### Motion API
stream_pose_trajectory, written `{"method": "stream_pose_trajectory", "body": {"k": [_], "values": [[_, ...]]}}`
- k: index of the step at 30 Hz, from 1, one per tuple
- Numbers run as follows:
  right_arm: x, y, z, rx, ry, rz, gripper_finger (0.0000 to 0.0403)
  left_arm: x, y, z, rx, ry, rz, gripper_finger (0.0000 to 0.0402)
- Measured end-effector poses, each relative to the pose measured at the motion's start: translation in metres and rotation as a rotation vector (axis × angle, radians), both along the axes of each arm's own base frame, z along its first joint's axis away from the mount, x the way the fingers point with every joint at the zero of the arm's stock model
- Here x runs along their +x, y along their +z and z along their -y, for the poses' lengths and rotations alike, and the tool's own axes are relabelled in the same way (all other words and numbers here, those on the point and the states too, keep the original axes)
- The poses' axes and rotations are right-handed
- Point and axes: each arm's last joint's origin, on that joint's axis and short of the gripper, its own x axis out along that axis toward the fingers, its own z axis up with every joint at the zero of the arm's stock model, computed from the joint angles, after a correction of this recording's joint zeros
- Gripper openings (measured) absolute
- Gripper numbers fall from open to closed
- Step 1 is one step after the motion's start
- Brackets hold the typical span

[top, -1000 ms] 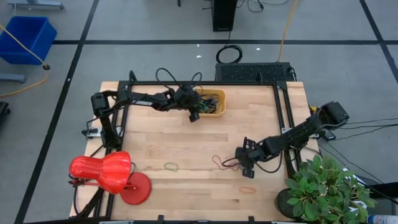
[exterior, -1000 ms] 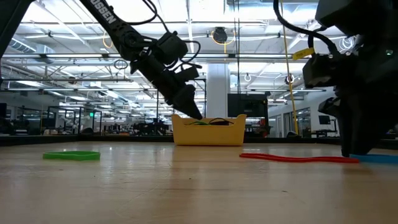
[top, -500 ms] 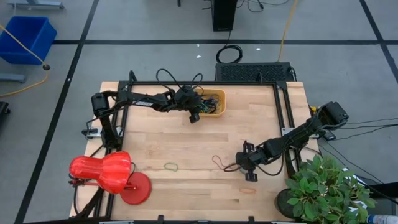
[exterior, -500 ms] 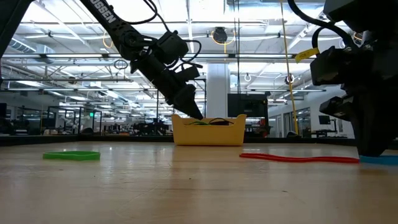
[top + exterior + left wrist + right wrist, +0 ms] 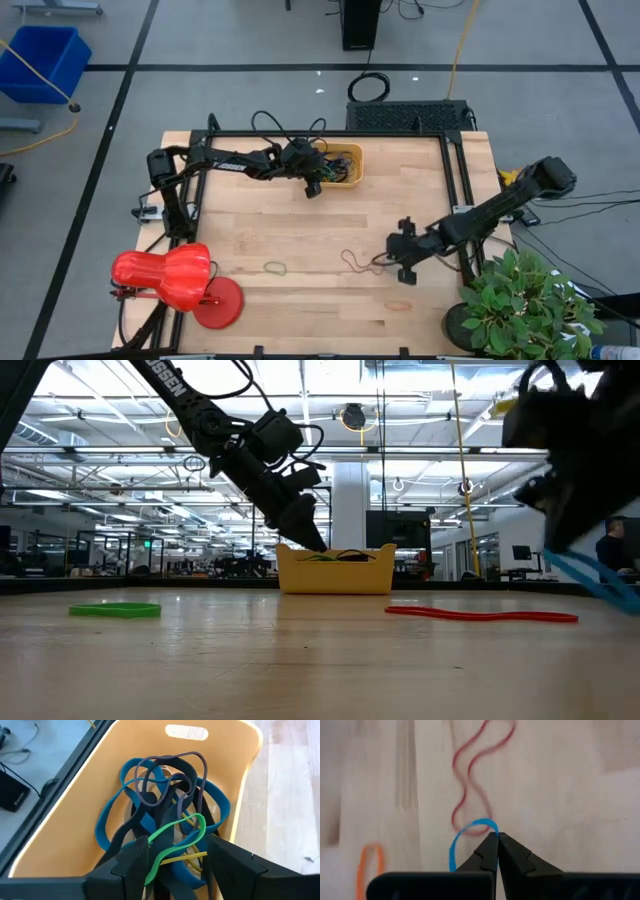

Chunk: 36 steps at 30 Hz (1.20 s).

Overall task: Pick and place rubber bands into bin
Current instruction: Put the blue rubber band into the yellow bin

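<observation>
The right hand [image 5: 496, 838] is clenched on a blue rubber band [image 5: 465, 834], lifted above the table [image 5: 300, 225] just beside a red rubber band [image 5: 475, 775]. The left hand [image 5: 175, 855] hangs released over the yellow bin [image 5: 250, 770], which holds tangled rubber bands [image 5: 165, 810]

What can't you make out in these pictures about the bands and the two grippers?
- Low view: the right gripper is blurred by motion and cut off at the edge, so its grip on the blue band is unclear there.
- High view: bands in the bin are too small to count.
- Left wrist view: the left gripper covers the lower pile.
</observation>
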Motion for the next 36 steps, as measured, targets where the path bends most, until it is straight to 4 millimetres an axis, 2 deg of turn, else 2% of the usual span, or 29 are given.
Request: {"method": "stream_pose_trajectory", "body": {"k": [9, 12, 15, 18, 23, 27, 30, 36], "values": [[0.000, 0.050, 0.027, -0.096, -0.239, 0.402, 0.0000, 0.004, 0.000, 0.011, -0.081, 0.041, 0.033, 0.0207], [0.003, 0.066, 0.036, -0.148, -0.260, 0.532, 0.0000, 0.007, 0.000, 0.019, -0.111, 0.044, 0.043, 0.0207], [0.008, 0.080, 0.047, -0.206, -0.261, 0.649, 0.0000, 0.008, 0.008, 0.028, -0.131, 0.037, 0.065, 0.0207], [0.013, 0.089, 0.059, -0.280, -0.275, 0.725, 0.0000, 0.007, 0.024, 0.038, -0.123, 0.013, 0.106, 0.0207], [0.021, 0.099, 0.085, -0.393, -0.344, 0.810, 0.0000, -0.002, 0.062, 0.054, -0.110, -0.042, 0.200, 0.0207], [0.027, 0.102, 0.105, -0.402, -0.342, 0.866, 0.0000, -0.013, 0.081, 0.066, -0.145, -0.107, 0.211, 0.0207], [0.033, 0.099, 0.119, -0.382, -0.333, 0.877, 0.0000, -0.020, 0.087, 0.075, -0.172, -0.125, 0.184, 0.0207], [0.048, 0.090, 0.146, -0.404, -0.392, 0.805, 0.0000, -0.025, 0.082, 0.094, -0.243, -0.134, 0.089, 0.0207]]}}
